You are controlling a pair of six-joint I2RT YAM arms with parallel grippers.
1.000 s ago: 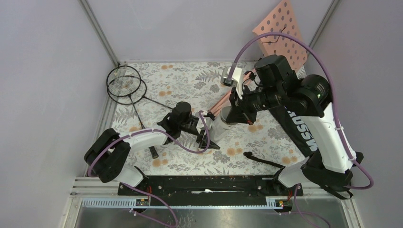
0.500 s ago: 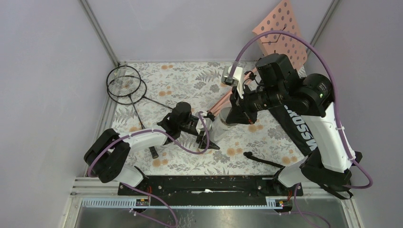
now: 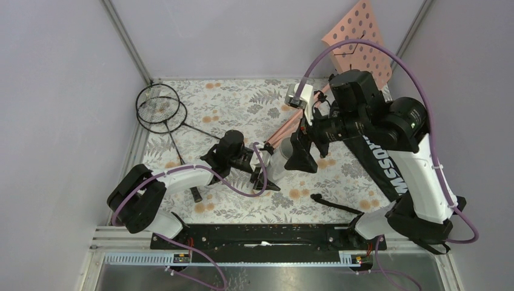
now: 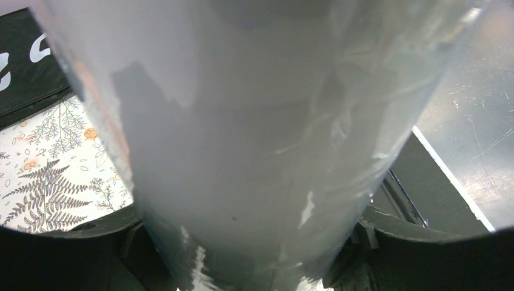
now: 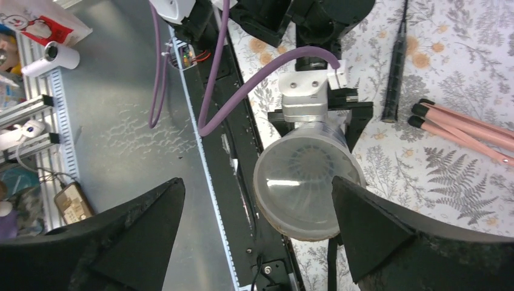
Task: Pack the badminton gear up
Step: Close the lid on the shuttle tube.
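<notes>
tube (image 5: 303,188) question: who's actually got it right now, and where is it?

Reply: The left gripper (image 3: 263,174) has it. That arm lies low, stretched from its base at the near-left across the floral cloth (image 3: 242,109) to the middle of the table. Its jaws are clamped round the tube's lower body. On its own wrist cam the tube fills nearly the whole view.

OP: And the right one?

Reply: The right arm climbs from the near-right corner with its elbow up high. The forearm folds back toward the centre and the wrist aims down at a slant. The right gripper (image 5: 257,185) is spread wide and holding nothing. Its black fingers (image 5: 130,242) sit either side of the tube's open mouth. The tube stands roughly on end just below, closer to one finger than the other. Can't tell if that finger touches the rim.

OP: What's the tube like up close?

Reply: Round, milky see-through plastic, smooth and a bit glossy, with scuffs and a flaky patch on the side. There's a faint ringed pattern down inside, no idea what it is.

OP: Rest of the gear?

Reply: Two thin black rackets (image 3: 159,106) lie in the far-left corner, heads overlapping, well apart from both grippers. Pink tripod legs (image 5: 460,127) lie on the cloth near the tube. The pink perforated stand (image 3: 357,36) sits far right.
</notes>
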